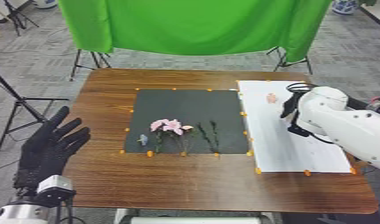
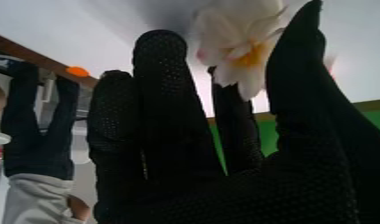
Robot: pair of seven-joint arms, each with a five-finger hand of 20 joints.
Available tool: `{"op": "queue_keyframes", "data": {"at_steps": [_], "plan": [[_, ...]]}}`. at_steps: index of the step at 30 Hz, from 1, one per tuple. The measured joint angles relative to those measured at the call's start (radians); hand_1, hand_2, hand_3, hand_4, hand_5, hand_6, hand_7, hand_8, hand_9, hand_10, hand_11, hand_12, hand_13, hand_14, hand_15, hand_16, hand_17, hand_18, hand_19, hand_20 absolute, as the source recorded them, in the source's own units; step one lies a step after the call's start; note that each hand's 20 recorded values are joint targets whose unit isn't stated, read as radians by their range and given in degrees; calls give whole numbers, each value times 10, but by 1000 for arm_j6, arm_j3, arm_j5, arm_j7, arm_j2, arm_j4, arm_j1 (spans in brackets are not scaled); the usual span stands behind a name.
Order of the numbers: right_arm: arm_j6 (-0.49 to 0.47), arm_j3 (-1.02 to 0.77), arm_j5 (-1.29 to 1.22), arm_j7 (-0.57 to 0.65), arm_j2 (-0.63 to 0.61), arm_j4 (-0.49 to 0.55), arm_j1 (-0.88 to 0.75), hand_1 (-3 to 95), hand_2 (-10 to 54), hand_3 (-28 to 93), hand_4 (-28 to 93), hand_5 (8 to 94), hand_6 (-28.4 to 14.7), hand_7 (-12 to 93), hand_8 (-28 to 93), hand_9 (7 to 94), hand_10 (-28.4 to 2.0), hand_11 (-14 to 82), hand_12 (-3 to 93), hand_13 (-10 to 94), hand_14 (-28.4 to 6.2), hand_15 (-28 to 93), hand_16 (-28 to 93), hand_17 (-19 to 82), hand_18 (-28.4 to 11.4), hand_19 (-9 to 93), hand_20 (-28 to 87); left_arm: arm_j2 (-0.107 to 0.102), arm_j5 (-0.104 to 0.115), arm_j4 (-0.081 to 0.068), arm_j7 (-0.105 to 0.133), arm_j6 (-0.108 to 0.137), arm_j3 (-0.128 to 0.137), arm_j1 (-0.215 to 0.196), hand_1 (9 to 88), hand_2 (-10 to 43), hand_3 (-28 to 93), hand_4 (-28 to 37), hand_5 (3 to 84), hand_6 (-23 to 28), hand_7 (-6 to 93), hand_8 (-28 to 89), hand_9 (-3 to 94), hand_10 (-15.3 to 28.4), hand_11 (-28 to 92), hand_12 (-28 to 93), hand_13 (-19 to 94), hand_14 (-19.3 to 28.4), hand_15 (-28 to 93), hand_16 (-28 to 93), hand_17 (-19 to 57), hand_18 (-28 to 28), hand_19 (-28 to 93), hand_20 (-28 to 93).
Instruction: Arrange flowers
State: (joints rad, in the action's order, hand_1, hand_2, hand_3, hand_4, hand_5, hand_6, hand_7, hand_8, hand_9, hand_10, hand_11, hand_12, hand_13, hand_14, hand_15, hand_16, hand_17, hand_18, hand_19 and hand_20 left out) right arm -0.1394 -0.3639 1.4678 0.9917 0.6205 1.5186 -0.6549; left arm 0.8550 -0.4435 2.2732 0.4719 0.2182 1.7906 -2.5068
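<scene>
In the head view, my right hand (image 1: 291, 106) is over the white sheet (image 1: 297, 152), just right of a small pale pink flower (image 1: 273, 98). The right wrist view has this hand (image 2: 169, 110) open, its fingers fairly straight; a white flower (image 2: 243, 55) with a yellow-orange centre appears between a finger and the thumb, not visibly gripped. Pink blossoms (image 1: 171, 125), green stems (image 1: 214, 135) and a small grey-blue flower (image 1: 143, 139) lie on the black mat (image 1: 186, 102). Off the table's left side, my left hand (image 1: 51, 145) is open, fingers spread.
Orange markers (image 1: 258, 170) line the edges of mat and sheet on the brown table (image 1: 182, 187). Behind the table hangs a green cloth (image 1: 191, 27) between stands. A tripod (image 1: 22, 102) stands on the floor to the left.
</scene>
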Motion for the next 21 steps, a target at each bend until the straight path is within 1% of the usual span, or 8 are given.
{"op": "queue_keyframes", "data": {"at_steps": [2,3,4,7,8,9,14,21], "plan": [[6,7,10,-3,1,3,0,445,-64,780,-273,596,21,185,-125,635,-131,152,141,700,-83,676,96,455,-158,932,169,-6,4,0,5,1,-1,-1,309,68,634,-183,334,85,66,-66,271,188,233,120,198,278,547,-115,-57,284,582,-78],[16,15,18,-7,1,4,3,470,-73,767,-277,617,21,193,-89,661,-122,158,143,713,-76,669,106,461,-155,932,176,-8,4,0,5,1,-1,-1,309,68,634,-183,335,85,66,-66,271,188,233,120,198,278,547,-115,-57,284,582,-77],[32,28,27,-10,0,4,7,515,-82,739,-280,656,22,208,-48,716,-105,137,184,738,-60,650,131,474,-150,932,195,-9,4,-1,5,1,-1,-1,309,68,634,-183,335,85,66,-66,271,188,233,120,198,278,547,-115,-57,284,582,-77],[127,102,69,-24,-5,7,30,567,-89,710,-282,720,25,233,-11,829,-76,69,279,780,-38,629,154,498,-142,932,227,-7,1,-1,-1,0,-1,1,309,68,634,-183,334,85,67,-66,271,188,233,119,198,278,547,-115,-57,284,582,-77],[165,130,86,-28,-7,10,38,579,-89,708,-282,746,28,245,2,874,-69,72,305,798,-32,631,148,510,-138,932,242,-4,0,-1,-4,0,-1,1,309,68,634,-183,334,85,67,-66,271,188,233,119,198,278,547,-115,-57,284,581,-76],[203,158,102,-31,-10,14,43,585,-90,709,-282,754,30,250,8,890,-66,77,314,805,-29,631,148,517,-136,932,250,-1,-1,-1,-7,0,0,1,309,68,634,-183,335,85,67,-66,271,187,233,120,198,278,547,-115,-57,284,581,-76],[359,238,155,-40,-20,34,54,595,-94,716,-282,773,28,251,16,913,-64,81,330,821,-22,630,153,532,-132,932,276,17,-7,-1,-19,0,2,2,309,69,634,-183,334,84,67,-67,271,188,234,119,198,279,548,-116,-57,284,582,-75],[379,237,163,-42,-27,89,70,600,-95,723,-283,781,20,247,21,919,-67,82,333,827,-24,631,155,539,-132,932,283,16,-7,-1,-19,0,7,-5,309,69,634,-183,334,85,66,-66,271,188,234,119,198,278,548,-115,-57,284,582,-76]]}}
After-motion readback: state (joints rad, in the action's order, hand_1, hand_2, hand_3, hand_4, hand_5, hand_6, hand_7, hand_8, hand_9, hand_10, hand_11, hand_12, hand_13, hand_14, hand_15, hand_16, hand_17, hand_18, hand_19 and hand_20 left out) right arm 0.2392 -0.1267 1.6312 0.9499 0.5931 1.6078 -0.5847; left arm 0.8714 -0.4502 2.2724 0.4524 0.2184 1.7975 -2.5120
